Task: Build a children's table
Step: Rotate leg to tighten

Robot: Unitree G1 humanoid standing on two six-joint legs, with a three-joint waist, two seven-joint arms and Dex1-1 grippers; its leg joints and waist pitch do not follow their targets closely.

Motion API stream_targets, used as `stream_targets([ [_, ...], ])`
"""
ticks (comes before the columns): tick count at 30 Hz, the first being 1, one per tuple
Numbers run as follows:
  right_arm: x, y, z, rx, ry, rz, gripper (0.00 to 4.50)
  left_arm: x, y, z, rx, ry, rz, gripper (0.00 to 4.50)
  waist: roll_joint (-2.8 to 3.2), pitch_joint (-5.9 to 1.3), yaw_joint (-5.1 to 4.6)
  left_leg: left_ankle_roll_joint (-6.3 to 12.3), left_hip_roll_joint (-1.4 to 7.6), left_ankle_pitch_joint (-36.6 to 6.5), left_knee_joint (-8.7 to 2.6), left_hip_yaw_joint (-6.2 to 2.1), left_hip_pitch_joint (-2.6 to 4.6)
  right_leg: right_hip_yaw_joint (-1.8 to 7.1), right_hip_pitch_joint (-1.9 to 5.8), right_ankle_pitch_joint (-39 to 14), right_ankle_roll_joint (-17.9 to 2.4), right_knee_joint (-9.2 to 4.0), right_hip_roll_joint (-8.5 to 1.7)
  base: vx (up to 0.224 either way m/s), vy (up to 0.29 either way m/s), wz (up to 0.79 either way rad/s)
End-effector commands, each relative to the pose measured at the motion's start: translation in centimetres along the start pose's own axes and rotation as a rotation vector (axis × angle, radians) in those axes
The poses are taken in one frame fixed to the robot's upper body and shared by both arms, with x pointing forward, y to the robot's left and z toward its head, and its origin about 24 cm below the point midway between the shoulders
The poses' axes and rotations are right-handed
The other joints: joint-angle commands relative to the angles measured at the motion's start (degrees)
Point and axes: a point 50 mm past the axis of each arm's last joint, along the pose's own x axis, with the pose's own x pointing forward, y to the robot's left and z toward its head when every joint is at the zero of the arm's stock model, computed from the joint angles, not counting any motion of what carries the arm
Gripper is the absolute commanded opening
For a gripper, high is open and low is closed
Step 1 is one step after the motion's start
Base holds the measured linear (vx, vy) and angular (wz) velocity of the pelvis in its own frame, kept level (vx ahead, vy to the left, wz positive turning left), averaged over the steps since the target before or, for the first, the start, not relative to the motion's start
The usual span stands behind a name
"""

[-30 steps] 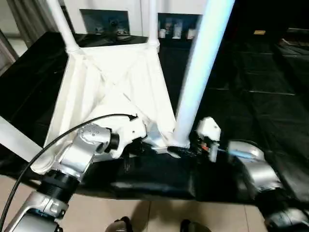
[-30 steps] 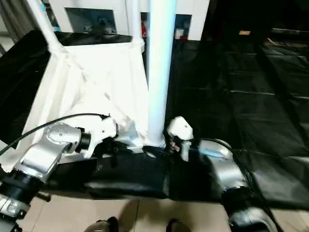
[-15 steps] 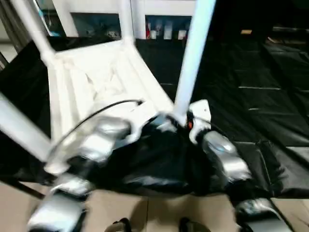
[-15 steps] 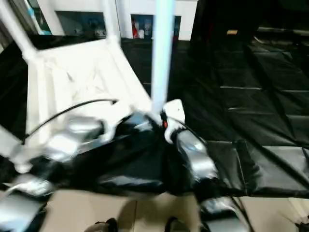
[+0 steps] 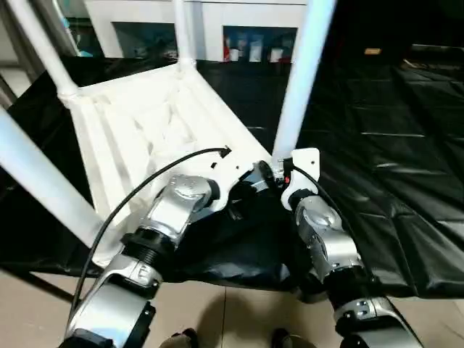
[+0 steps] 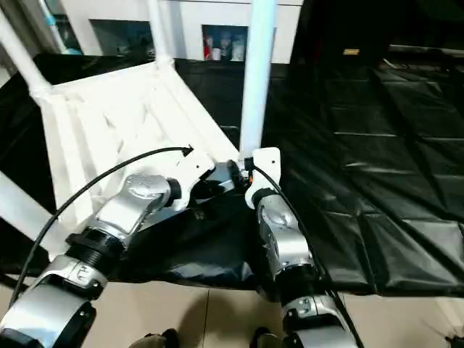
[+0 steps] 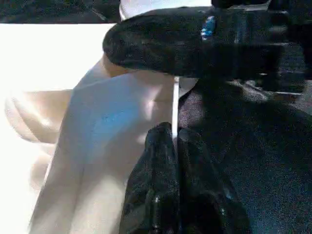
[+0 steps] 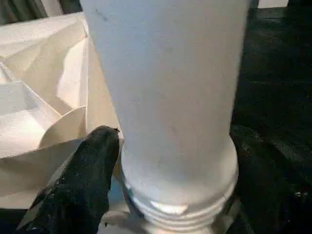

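Tabletop (image 5: 152,123) lies upside down on a black sheet (image 5: 391,167), ribbed underside up, with legs standing in its corner sockets: two at the far corners (image 5: 43,51) (image 5: 181,32), one at the near left corner (image 5: 40,181), and one at the near right corner (image 5: 297,80), rising out of the top of the picture. Both grippers meet at the base of that near right leg. The left gripper (image 7: 175,146) is clenched, its two black fingers pressed together with their tips just beside the leg's base and the socket. The right gripper (image 8: 165,190) straddles the same leg low down, a black finger (image 8: 83,180) showing on each side of the tube just above the threaded collar where it enters the socket; whether it grips the leg or merely surrounds it I cannot tell. A white cabinet (image 5: 217,14) with glass doors stands beyond the sheet.
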Motion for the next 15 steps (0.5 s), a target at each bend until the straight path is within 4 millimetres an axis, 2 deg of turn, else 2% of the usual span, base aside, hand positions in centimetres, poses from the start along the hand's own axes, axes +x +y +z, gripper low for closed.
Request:
stream_targets([
  [1,-0.3,0.8,-1.3,0.007,0.051,0.076,3.9,0.2,-1.0,-3.2,-0.098,0.051,-0.033,0.0,-1.16,-1.82,0.06,2.28,2.01,-23.2,-4.84,-1.4,0.52,1.11,1.08,-32.8,-4.1,-4.22,-1.96,0.0,0.0,0.0],
  [4,-0.5,-0.2,-0.6,-0.104,0.028,0.128,4.21,-0.4,-0.8,-3.5,-0.086,0.045,-0.059,0.0,-1.22,-1.83,0.09,2.33,2.02,-21.8,-4.75,-1.23,0.53,1.13,1.08,-32.0,-4.5,-4.2,-1.93,0.0,0.0,0.0],
  [6,-0.8,-0.8,-0.2,-0.128,0.015,0.189,4.21,-0.8,-0.8,-3.6,-0.076,0.038,-0.081,0.0,-1.14,-2.1,0.39,3.01,2.16,-19.5,-4.47,-0.91,0.77,1.28,1.15,-27.5,-6.2,-3.85,-1.81,0.0,0.0,0.0],
  [7,-1.4,-1.3,0.2,-0.148,0.007,0.289,4.21,-1.4,-0.7,-3.8,-0.061,0.03,-0.112,0.0,-1.28,-2.12,0.49,3.74,2.23,-18.3,-4.42,-0.83,0.37,1.24,1.59,-24.4,-7.1,-3.44,-1.73,0.0,0.0,0.0],
  [8,-1.4,-1.3,0.2,-0.148,0.007,0.289,4.21,-1.4,-0.7,-3.8,-0.061,0.03,-0.112,0.0,-1.3,-2.19,0.53,4.06,2.26,-17.4,-4.31,-0.8,0.18,1.26,1.81,-22.6,-7.6,-3.1,-1.72,0.0,0.0,0.0],
  [9,-1.8,-1.7,0.5,-0.156,0.003,0.359,4.21,-1.8,-0.7,-3.9,-0.05,0.025,-0.133,0.0,-1.12,-2.09,0.7,4.68,2.29,-17.2,-4.14,-0.45,0.58,1.36,1.43,-20.5,-8.8,-3.12,-1.55,0.0,0.0,0.0],
  [10,-1.8,-1.7,0.5,-0.156,0.003,0.359,4.21,-1.8,-0.7,-3.9,-0.05,0.025,-0.133,0.0,-1.28,-2.16,0.67,4.91,2.32,-17.2,-3.92,-0.26,0.67,1.48,1.35,-19.5,-9.3,-2.99,-1.5,0.0,0.0,0.0],
  [11,-2.6,-2.1,0.8,-0.179,-0.003,0.464,4.21,-2.4,-0.8,-4.0,-0.03,0.009,-0.186,0.0,-1.56,-2.11,0.65,5.44,2.22,-16.4,-3.78,-0.17,0.58,1.47,1.61,-18.2,-10.2,-2.71,-1.49,0.0,0.0,0.0],
  [12,-3.5,-2.5,1.1,-0.217,-0.001,0.56,4.21,-3.1,-1.0,-4.3,-0.009,0.012,-0.252,0.0,-1.54,-2.23,0.97,6.59,2.32,-15.0,-3.55,-0.12,0.52,1.49,1.82,-18.2,-10.4,-2.46,-1.66,0.0,0.0,0.0],
  [14,-4.5,-2.8,1.3,-0.254,0.01,0.682,4.21,-4.2,-1.3,-4.7,0.022,0.024,-0.341,0.0,-1.31,-2.34,1.16,7.32,2.49,-13.3,-3.25,0.04,0.65,1.58,1.67,-16.2,-11.0,-2.16,-1.59,0.064,-0.043,0.06],
  [15,-4.5,-2.8,1.3,-0.254,0.01,0.682,4.21,-4.2,-1.3,-4.7,0.022,0.024,-0.341,0.0,-1.4,-2.46,1.13,7.93,2.41,-11.7,-2.9,0.27,0.61,1.62,1.63,-13.6,-12.1,-1.82,-1.4,0.069,-0.046,0.06],
])
